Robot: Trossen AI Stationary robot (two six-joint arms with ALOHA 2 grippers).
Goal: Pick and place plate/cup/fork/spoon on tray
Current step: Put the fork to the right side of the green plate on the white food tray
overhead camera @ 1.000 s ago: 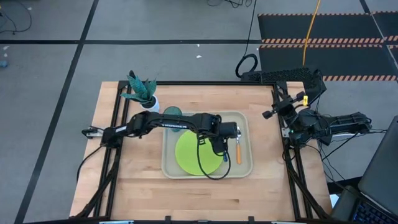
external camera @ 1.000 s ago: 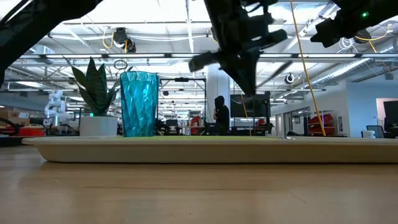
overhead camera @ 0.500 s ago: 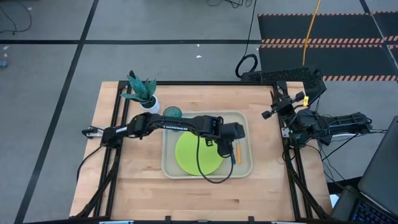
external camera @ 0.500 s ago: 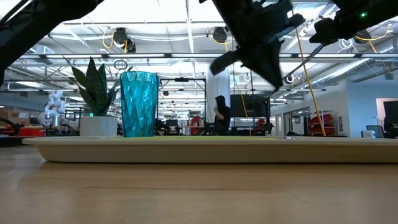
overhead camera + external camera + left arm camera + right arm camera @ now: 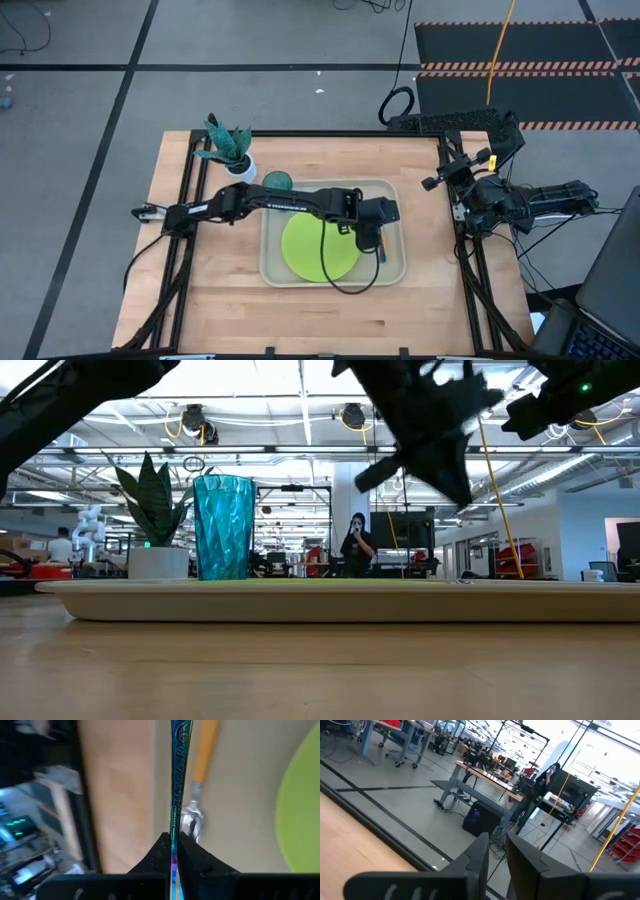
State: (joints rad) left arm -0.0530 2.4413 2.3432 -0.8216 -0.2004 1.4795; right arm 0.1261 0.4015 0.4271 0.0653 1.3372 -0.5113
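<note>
Above the tray [image 5: 272, 268], the high view shows the left gripper [image 5: 372, 243] reaching across to the tray's side nearest the right arm, just past the plate [image 5: 318, 250] that lies flat inside it. The cup [image 5: 277, 181] stands at the tray's far corner, near a potted plant [image 5: 228, 148]. The right gripper [image 5: 437, 183] waits well off the tray, above the table's right side.

At table height, we see the cup [image 5: 224, 526] upright on the tray [image 5: 300, 603] and the left arm hanging well above the rim; the fork is not readable here.

Through the left wrist camera, the fingers are clamped together on the fork [image 5: 177, 785], which is thin and held edge-on. Its long axis runs straight out from the jaws, roughly parallel to the spoon [image 5: 198, 780] lying on the tray floor just beside it, between the plate [image 5: 305, 810] and the tray rim.

To finish this placement well, we judge that the fork should be lowered flat into the bare strip beside the spoon, kept parallel to it, and released only once low.

Through the right wrist camera, the right fingers [image 5: 476, 856] stand slightly apart, holding nothing.
</note>
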